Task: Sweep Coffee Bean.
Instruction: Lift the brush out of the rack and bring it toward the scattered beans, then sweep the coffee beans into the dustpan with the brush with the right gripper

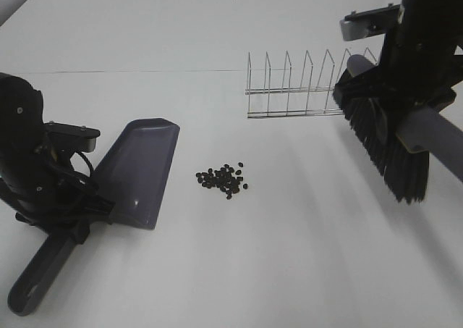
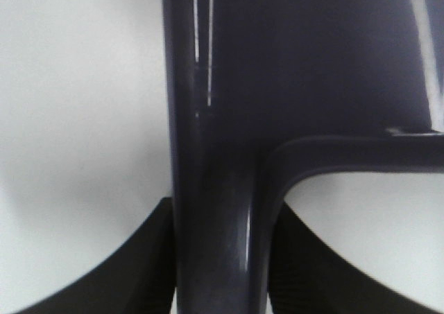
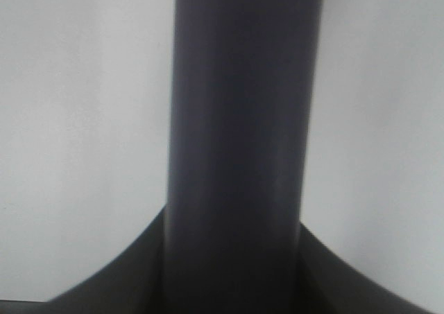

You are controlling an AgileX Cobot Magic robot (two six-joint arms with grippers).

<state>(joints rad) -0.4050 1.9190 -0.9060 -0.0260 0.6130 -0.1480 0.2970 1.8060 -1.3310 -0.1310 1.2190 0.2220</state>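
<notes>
L jaws clamped on dustpan handle [image 2: 215, 189], keeping dustpan [image 1: 137, 172] low on bench [image 1: 289, 263] as catcher. The coffee bean [image 1: 223, 179] pile sits near dustpan, on side twd brush [image 1: 383, 147]. R jaws clamped on brush handle [image 3: 239, 120]. Brush is raised, bristles down, well apart from dustpan, beyond beans, prob staged to sweep twd it.
</notes>
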